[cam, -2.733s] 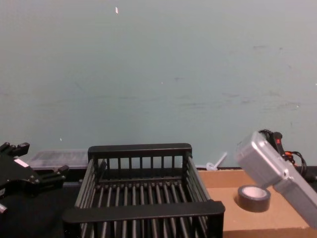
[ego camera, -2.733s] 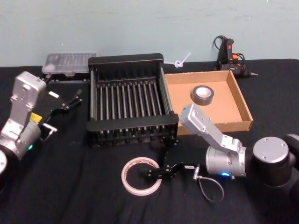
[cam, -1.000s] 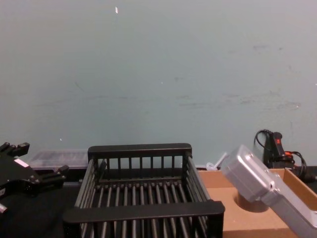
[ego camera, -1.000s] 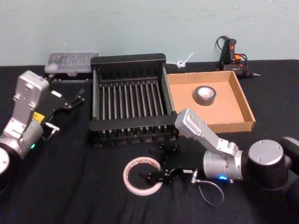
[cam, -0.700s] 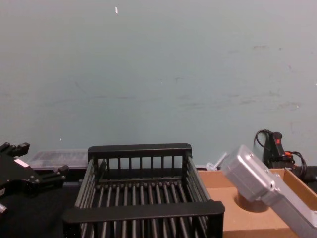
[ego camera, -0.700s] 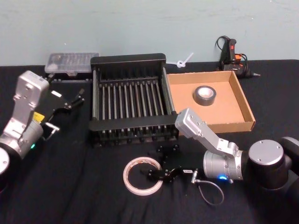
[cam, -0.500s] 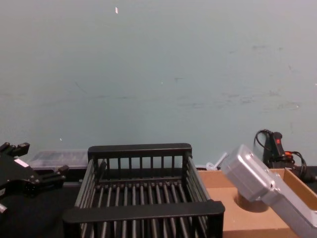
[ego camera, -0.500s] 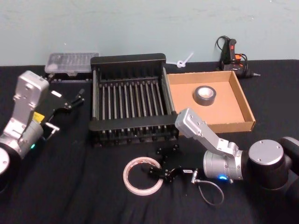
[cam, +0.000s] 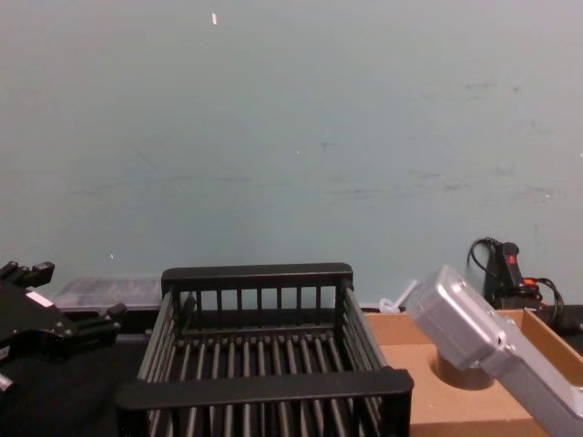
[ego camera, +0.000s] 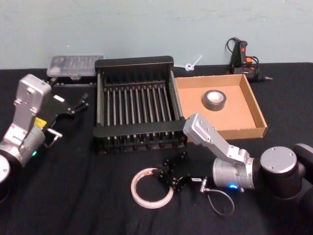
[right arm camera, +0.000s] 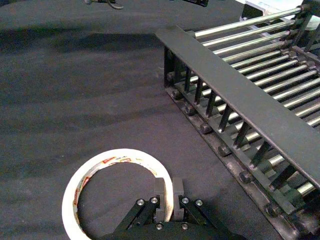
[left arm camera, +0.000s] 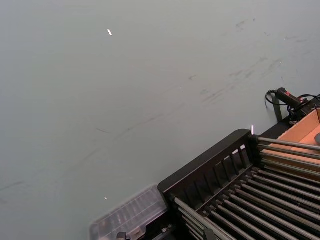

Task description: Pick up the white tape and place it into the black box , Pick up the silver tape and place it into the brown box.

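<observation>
**A:** What makes a clean job of this step?

**B:** The right gripper [right arm camera: 164,207] has the large thin white ring of tape [ego camera: 151,188] by its wall, so I'd judge the thing to do is lift straight up until the ring hangs free of the black cloth-covered table [ego camera: 98,205], then carry it over the thick near rim of the black slatted plastic crate [ego camera: 134,110] before letting go. A pinch on one edge may let the ring swing or tilt, so a slow lift seems wise.

**A:** And how do the jaws stand?

**B:** Nearly closed, clamped on the ring's band: in the right wrist view one finger sits inside the hole, the other outside, the white wall squeezed between them. The rest of the ring lies ahead of the jaws on the cloth; the crate stands beyond it and off to one side.

**A:** The other arm?

**B:** The left gripper [ego camera: 73,105] is parked well apart, beside the crate's far side, fingers spread and empty.

**A:** The second roll?

**B:** The small thick dark grey-silver duct tape roll [ego camera: 214,98] already lies inside the shallow tan cardboard tray [ego camera: 247,110].
</observation>
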